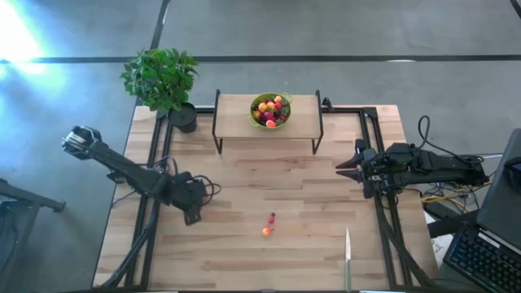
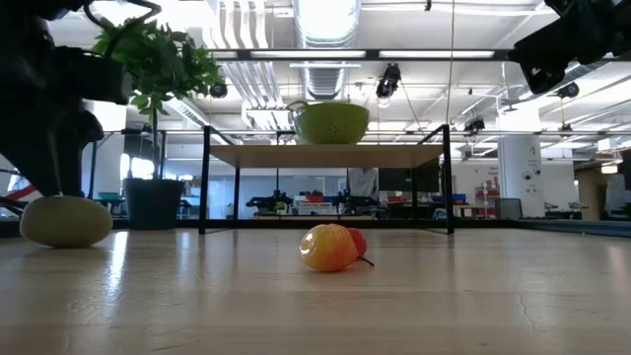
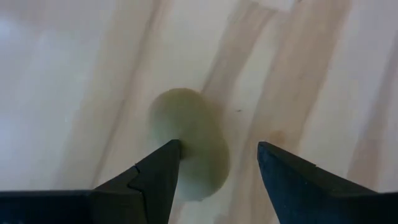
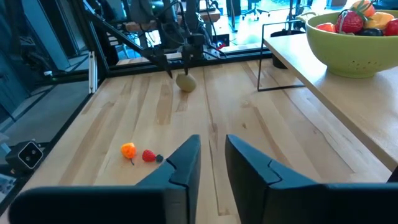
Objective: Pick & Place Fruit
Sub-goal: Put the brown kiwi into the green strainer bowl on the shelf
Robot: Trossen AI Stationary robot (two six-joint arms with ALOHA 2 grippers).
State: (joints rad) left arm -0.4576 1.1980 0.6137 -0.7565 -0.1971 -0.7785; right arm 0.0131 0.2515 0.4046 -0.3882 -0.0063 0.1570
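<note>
Pale wood planks make up the counter [image 1: 244,252], which stands in a wide hall with ceiling lights and desks far behind. At its far edge a low wooden shelf on black legs [image 1: 236,106] carries a lime-green bowl [image 1: 270,110] heaped with small red, orange, yellow and dark fruits [image 4: 351,18], and a potted plant [image 1: 163,81] stands beside the shelf at the left corner. The left tool [image 3: 217,168] hangs low over the left half of the counter with its fingers spread, straddling the kiwi [image 3: 189,143], which lies on the wood; one finger looks to be at the kiwi's edge, the other stands apart from it, so the fruit is not gripped. In the low view the kiwi [image 2: 66,221] rests on the boards under that dark arm. Near the middle of the counter, well apart from the kiwi, lie a small orange fruit [image 1: 266,231] and a red strawberry [image 4: 148,155] close together, with a tiny dark berry [image 4: 159,158] just beside the strawberry. The right tool [image 4: 211,162] is held above the right side of the counter, holding nothing, its fingers narrowed with a gap between them. A slim knife [image 1: 348,256] lies near the front right edge.
</note>
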